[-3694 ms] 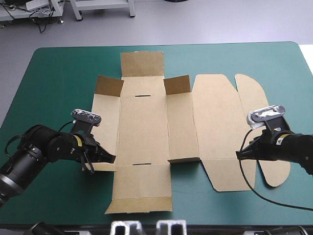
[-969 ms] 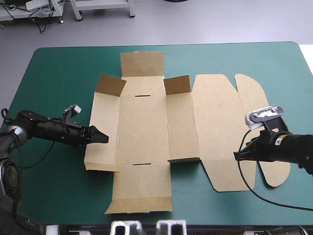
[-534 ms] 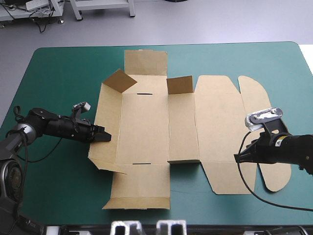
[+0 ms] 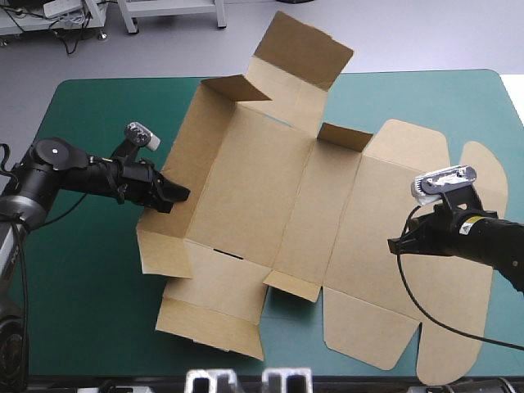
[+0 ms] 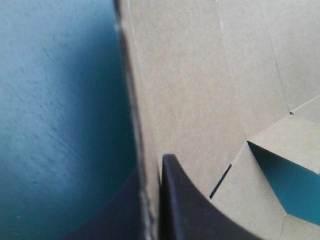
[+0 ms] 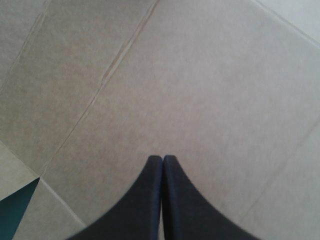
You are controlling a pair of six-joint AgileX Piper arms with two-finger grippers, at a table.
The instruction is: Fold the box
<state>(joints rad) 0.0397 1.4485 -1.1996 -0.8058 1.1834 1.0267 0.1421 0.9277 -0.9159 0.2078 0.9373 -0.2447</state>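
1. Teal-green covered table [image 4: 82,286] in the high view. The flat-cut brown cardboard box [image 4: 270,180] lies skewed across the middle, with its far flap tipped up past the table's far edge. The left end effector [image 4: 173,195], with its black fin-shaped fingers, is clamped on the box's left wall, and that wall stands up off the cover. Looks like the box-turning step to me. The right end effector [image 4: 395,244] is tip-down over the flat lid panel at the right.

2. Left wrist view: the left end effector [image 5: 150,170] has one finger on each side of the upright wall, nearly together, with the board pinched between them. The box [image 5: 200,90] floor panels run ahead on the inside, and bare cover [image 5: 55,100] is on the outside.

3. Right wrist view: the right end effector [image 6: 162,159] has its fingers together in one point with nothing between them, over plain lid board [image 6: 200,75]. Can't tell if it's actually touching.
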